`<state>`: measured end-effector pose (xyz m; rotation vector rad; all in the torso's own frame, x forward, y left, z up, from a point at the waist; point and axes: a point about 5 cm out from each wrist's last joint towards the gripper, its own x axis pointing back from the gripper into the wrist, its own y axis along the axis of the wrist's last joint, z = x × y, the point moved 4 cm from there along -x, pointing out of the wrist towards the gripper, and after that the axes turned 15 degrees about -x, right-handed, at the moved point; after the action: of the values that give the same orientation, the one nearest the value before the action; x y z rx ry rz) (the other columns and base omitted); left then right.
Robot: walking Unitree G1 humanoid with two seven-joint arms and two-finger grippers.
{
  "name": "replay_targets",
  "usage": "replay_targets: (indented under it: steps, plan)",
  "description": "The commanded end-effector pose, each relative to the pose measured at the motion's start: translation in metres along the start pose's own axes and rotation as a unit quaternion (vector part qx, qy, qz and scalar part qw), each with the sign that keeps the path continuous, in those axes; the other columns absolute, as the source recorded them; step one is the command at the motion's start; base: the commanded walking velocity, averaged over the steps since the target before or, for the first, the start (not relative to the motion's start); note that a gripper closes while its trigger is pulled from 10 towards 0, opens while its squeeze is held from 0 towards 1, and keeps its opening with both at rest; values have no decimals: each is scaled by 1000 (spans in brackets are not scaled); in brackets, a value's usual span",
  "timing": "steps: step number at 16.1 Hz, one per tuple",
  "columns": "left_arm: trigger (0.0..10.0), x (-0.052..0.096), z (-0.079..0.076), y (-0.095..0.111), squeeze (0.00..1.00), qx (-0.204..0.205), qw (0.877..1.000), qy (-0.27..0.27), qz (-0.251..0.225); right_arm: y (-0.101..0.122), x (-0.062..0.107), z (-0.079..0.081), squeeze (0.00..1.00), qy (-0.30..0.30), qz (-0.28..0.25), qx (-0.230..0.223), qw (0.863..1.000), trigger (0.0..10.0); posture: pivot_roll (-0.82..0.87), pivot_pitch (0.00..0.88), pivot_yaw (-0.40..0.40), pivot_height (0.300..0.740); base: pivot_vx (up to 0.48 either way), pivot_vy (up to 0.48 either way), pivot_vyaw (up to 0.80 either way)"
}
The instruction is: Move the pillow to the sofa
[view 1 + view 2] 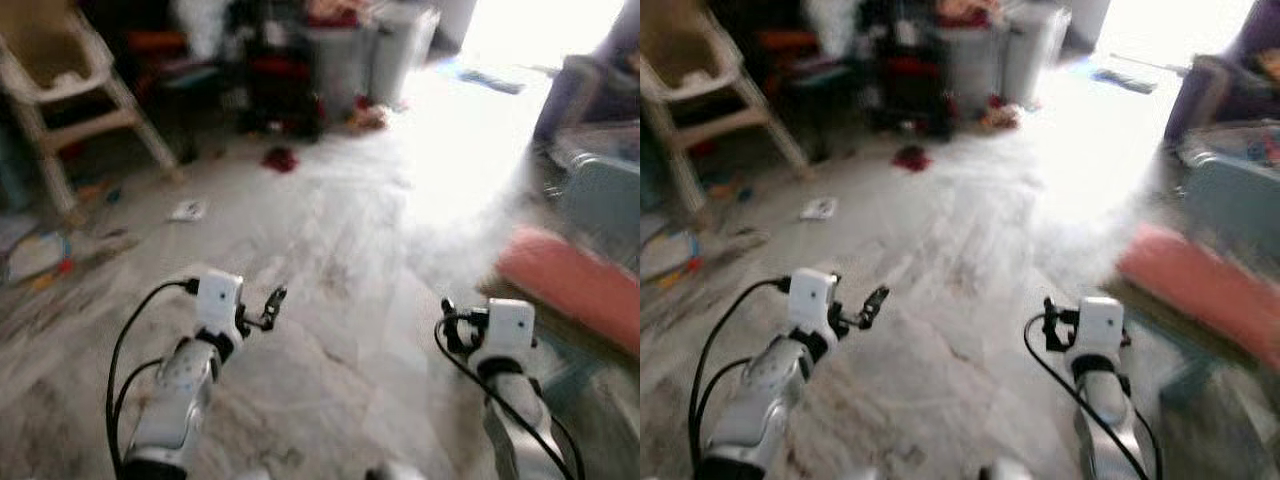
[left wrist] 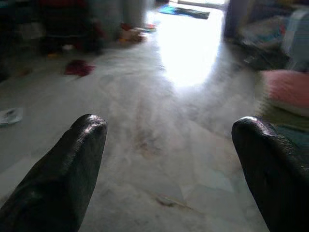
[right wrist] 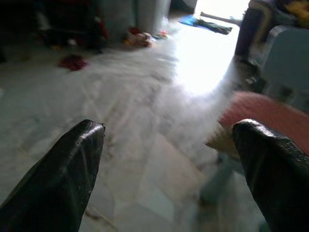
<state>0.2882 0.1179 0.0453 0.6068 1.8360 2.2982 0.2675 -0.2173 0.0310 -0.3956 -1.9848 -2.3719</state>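
Note:
A pink pillow [image 1: 570, 278] lies low at the right, on what looks like a small blue-grey chair on the marble floor; it also appears in the right wrist view as the pink pillow [image 3: 270, 118]. My left gripper [image 1: 268, 308] is held out over the floor, open, nothing between its fingers [image 2: 72, 169]. My right gripper [image 3: 169, 159] is open too, its fingers [image 3: 270, 164] wide apart, a short way left of the pillow. The pictures are blurred.
A white chair [image 1: 70, 90] stands at the far left. Grey bins [image 1: 370, 50] and dark clutter line the back wall. A red cloth [image 1: 281, 158] and a paper scrap [image 1: 187, 210] lie on the floor. A blue-grey chair [image 1: 605, 195] sits at the right.

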Motion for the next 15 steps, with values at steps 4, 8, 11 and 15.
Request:
replay_targets:
  steps: [4,8,11,15]
  plan:
    - [10000,-9,-10,12,0,-4,1000,-15,-18,2,-2,-12,0,-18,1,3,1000,10000,-8,0,8,740,254,0,-800]
    - [10000,-12,-8,13,0,-7,1000,-13,-18,5,-4,-12,0,-16,-1,5,1000,10000,-12,0,6,740,247,0,-800]
    - [10000,-9,-11,9,0,-3,1000,-14,-12,6,-4,-12,0,-16,-2,7,1000,10000,-15,0,8,740,162,0,-800]
    - [10000,-8,-16,6,0,2,1000,-17,-8,3,-2,-11,0,-14,1,6,1000,10000,-15,0,8,740,0,0,-200]
